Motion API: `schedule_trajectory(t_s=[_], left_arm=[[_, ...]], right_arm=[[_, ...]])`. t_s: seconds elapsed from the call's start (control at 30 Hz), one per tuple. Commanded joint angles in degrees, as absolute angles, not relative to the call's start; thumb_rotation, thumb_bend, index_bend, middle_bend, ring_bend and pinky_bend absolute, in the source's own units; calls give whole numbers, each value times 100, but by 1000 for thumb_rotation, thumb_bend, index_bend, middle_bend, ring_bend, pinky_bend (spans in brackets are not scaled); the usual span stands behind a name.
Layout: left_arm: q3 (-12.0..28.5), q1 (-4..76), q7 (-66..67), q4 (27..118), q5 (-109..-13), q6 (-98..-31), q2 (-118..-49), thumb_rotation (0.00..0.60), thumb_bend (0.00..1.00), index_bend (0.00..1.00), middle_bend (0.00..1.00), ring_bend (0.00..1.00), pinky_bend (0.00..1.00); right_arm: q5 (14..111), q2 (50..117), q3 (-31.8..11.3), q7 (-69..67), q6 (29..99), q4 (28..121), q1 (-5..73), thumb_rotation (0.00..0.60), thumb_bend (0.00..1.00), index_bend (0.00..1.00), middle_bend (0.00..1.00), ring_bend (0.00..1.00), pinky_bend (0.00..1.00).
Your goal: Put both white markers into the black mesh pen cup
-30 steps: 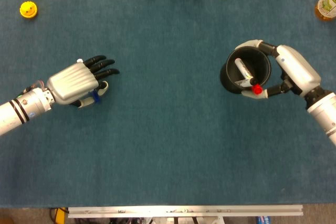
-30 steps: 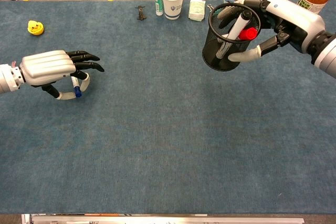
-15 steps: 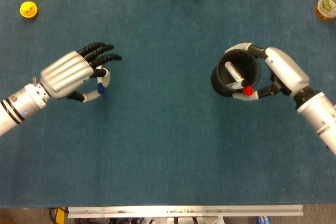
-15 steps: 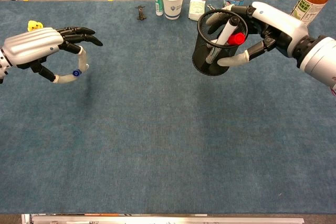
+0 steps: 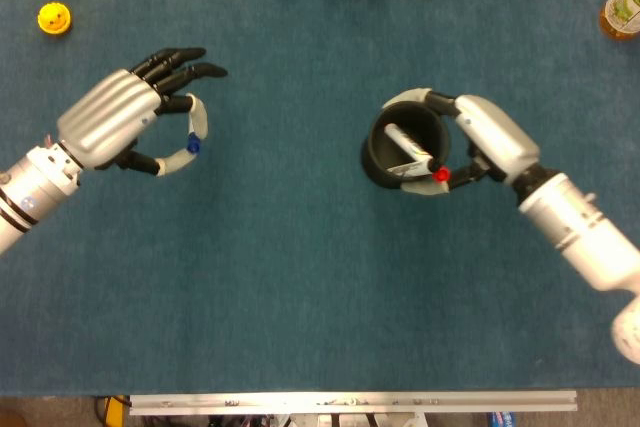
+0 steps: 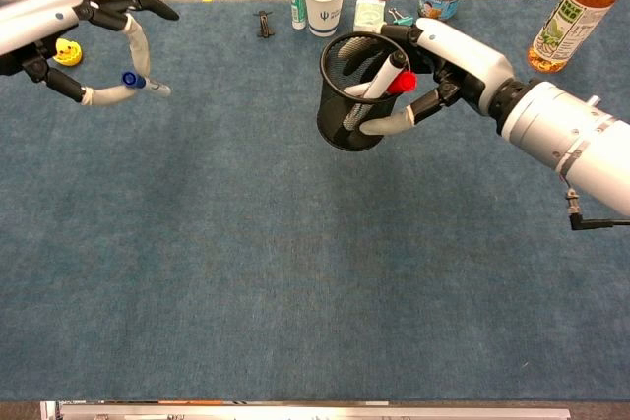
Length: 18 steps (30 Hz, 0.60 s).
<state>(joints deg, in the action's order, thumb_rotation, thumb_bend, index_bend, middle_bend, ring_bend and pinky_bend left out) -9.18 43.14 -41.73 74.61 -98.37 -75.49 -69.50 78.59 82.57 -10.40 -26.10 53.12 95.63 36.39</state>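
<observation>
Right hand (image 6: 448, 56) grips the cup (image 6: 351, 95), fingers wrapped round its wall, lifted off the table (image 6: 295, 272); inside it leans a red-capped marker (image 6: 386, 76), cap up at the rim; left hand (image 6: 59, 31), at nine o'clock of the cup and well apart, pinches the blue-capped marker (image 6: 138, 82) between thumb and finger, other fingers spread; at twelve o'clock, on the far edge, a paper cup (image 6: 324, 2); since a second ago the right hand has swung inward, the cup carried leftward, the left hand risen.
</observation>
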Motion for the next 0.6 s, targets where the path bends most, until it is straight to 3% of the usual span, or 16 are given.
schedule_trajectory(t_s=[0.03, 0.6], left_arm=[[-681, 4372, -4411, 8229, -9553, -7325, -6453, 600, 327, 594, 147, 27, 86], [-247, 4412, -5589, 9750, -9050, -6548, -5403, 600, 328, 596, 147, 27, 86]], right_arm=[[7833, 8538, -1094, -2470, 5301, 9344, 3767, 600, 408, 425, 365, 330, 366], [7615, 9539, -1285, -2194, 5217, 8550, 4161, 600, 409, 425, 365, 329, 366]])
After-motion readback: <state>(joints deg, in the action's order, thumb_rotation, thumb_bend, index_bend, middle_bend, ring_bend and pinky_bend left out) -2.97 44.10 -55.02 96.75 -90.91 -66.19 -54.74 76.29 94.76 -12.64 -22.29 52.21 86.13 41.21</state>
